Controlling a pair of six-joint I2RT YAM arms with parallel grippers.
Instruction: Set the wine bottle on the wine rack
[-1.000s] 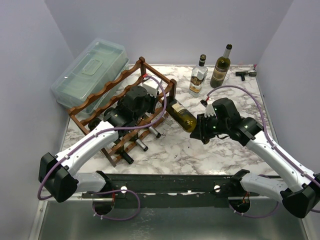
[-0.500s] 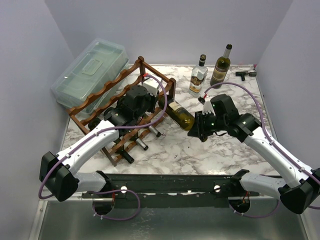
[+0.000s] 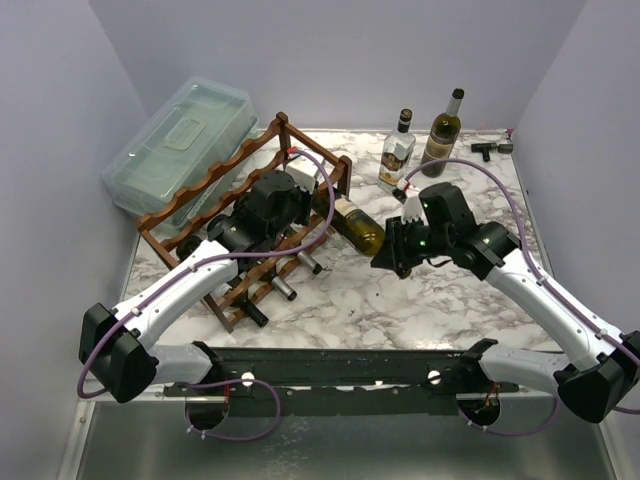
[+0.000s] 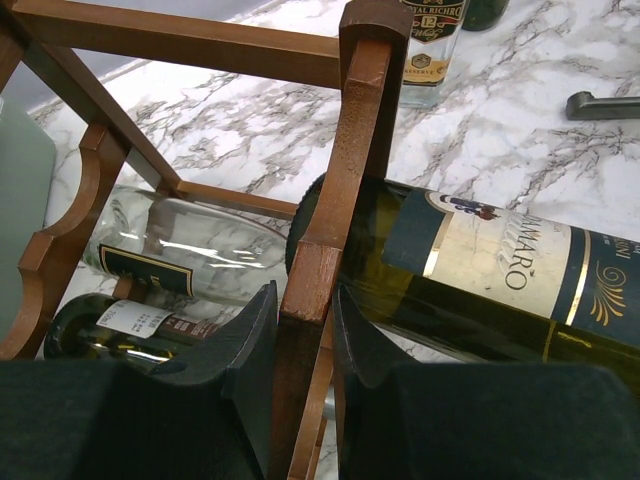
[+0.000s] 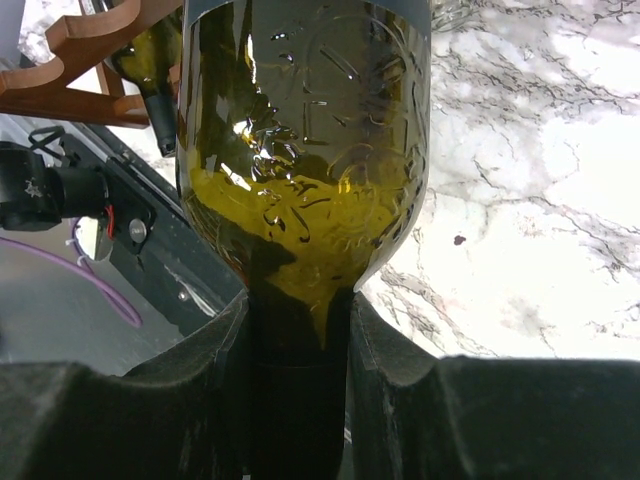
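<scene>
the wine bottle is green glass with yellowish liquid inside, and has a dark blue band and a cream label edged in gold. it lies almost level over the marble table, its base pushed into the right end of the wine rack and its neck clamped in the right gripper. the left gripper is closed on a wooden rail of the rack. one rack, one clear lidded box behind it. three bottle necks stick out of the rack's near side. two bottles stand at the far edge, one clear and one dark.
</scene>
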